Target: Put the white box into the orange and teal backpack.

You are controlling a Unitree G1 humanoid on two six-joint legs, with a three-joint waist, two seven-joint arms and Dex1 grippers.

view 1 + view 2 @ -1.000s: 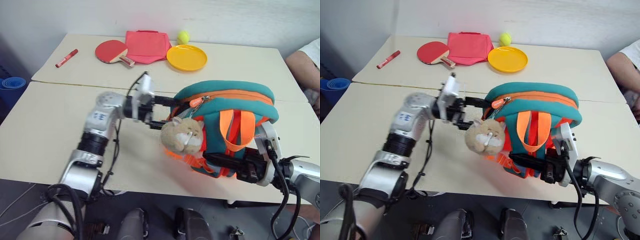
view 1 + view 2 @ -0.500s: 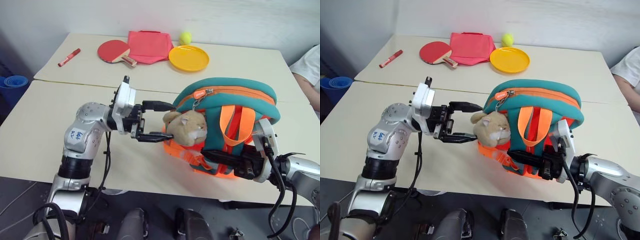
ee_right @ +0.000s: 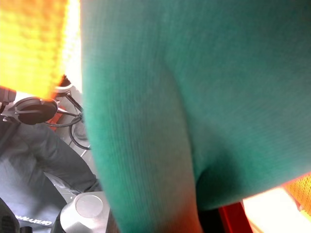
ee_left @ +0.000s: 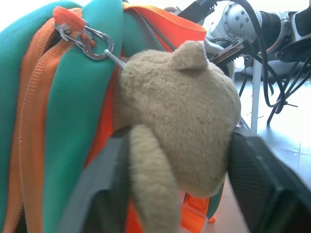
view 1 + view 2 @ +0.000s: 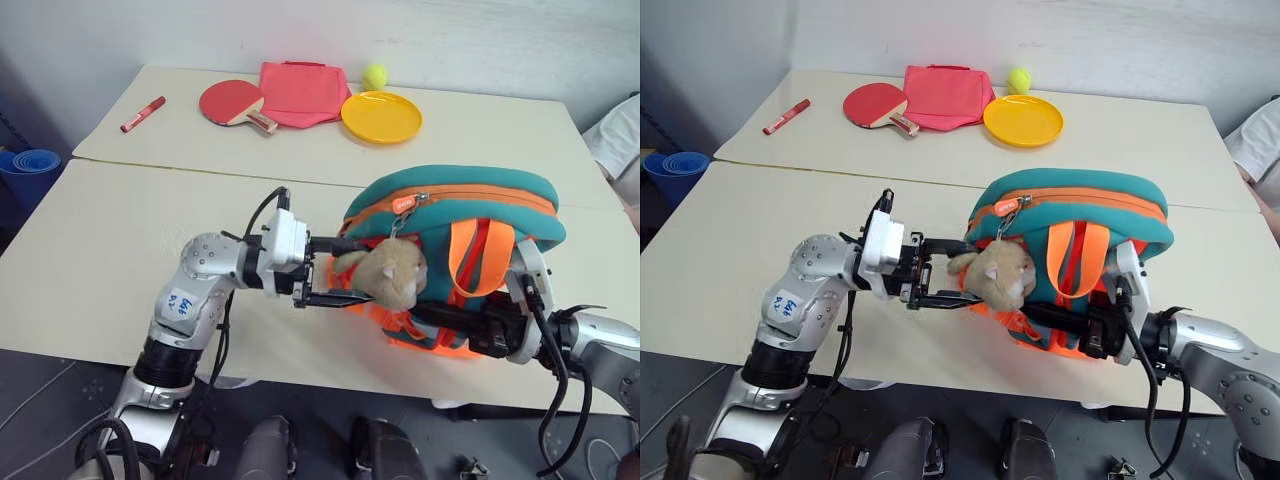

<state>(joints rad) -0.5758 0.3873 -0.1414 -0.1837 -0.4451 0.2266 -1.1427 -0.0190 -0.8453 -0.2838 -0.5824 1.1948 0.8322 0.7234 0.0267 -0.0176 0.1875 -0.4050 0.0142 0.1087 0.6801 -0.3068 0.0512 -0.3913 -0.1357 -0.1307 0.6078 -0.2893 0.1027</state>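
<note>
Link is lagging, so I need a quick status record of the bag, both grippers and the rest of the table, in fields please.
backpack: orange and teal backpack upright at near table edge, zipper looks mostly closed
charm: plush animal charm hangs from zipper pull
left gripper: left gripper fingers either side of the charm
right gripper: right gripper shut at backpack's lower front straps
far side: paddle, pink pouch, yellow plate, ball, red marker

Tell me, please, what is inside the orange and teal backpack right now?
Nothing inside can be seen: the orange and teal backpack has its zipper band mostly closed, covering the interior. Only the tan plush charm hangs outside, between the left hand's fingers.
</note>
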